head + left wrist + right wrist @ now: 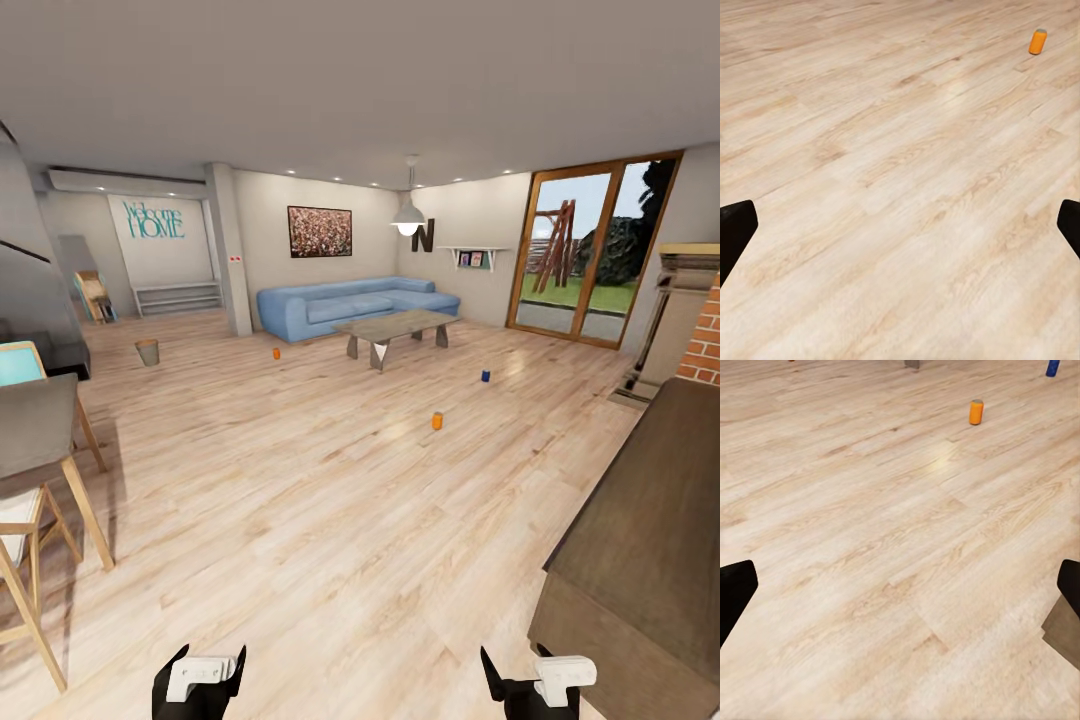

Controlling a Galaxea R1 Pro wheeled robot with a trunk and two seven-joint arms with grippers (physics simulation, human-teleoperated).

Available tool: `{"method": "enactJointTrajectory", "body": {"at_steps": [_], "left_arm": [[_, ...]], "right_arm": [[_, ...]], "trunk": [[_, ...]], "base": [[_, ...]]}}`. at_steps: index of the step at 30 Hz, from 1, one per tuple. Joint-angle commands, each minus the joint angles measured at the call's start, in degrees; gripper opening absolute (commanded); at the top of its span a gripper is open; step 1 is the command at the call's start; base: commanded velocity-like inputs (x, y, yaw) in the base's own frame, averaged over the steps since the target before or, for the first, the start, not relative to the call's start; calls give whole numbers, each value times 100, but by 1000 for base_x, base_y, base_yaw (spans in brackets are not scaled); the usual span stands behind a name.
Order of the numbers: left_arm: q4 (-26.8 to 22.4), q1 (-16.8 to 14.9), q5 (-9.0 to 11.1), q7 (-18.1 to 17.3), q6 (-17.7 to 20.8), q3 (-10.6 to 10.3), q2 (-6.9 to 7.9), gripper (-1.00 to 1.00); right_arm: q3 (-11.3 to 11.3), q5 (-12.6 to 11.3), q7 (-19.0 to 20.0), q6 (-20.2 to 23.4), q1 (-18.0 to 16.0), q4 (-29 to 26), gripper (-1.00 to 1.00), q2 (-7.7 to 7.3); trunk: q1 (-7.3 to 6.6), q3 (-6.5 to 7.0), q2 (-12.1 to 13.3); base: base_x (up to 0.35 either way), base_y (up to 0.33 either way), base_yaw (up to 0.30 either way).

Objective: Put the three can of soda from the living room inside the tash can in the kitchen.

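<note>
Three cans stand apart on the floor (300, 500): nearest orange can (437, 421), blue can (485, 375), far orange can (276, 353); trash can (147, 351) far left; left gripper (200, 680) and right gripper (525, 685) fingers wide, empty, still too distant to grasp.

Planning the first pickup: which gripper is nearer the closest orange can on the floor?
Right, slightly. The orange can stands far ahead on the floor, a bit to the right. The right gripper is somewhat left of its line; the left gripper is well to its left. Both are open, empty.

Floor (330, 520): pale wood planks, slight sheen. Sofa (350, 305): blue cloth.
</note>
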Motion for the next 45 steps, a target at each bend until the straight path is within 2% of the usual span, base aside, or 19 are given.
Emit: {"method": "enactJointTrajectory", "body": {"at_steps": [1, 14, 25, 45], "left_arm": [[2, 0, 0, 0, 0, 0, 0, 100], [7, 0, 0, 0, -6, 0, 1, 100], [7, 0, 0, -10, -165, 0, 1, 100], [-1, 0, 40, -42, -204, 8, 1, 100]], "right_arm": [[0, 1, 0, 0, 0, 0, 100, 0], [7, 4, 0, 0, 0, 5, 100, 1], [14, 4, 0, 0, 0, 10, 100, 1], [24, 13, 0, 0, 0, 53, 100, 1]], "trunk": [[0, 0, 0], [0, 0, 0], [0, 0, 0], [0, 0, 0]], "base": [[0, 0, 2], [0, 0, 0], [37, 0, 0], [288, 0, 0]]}}
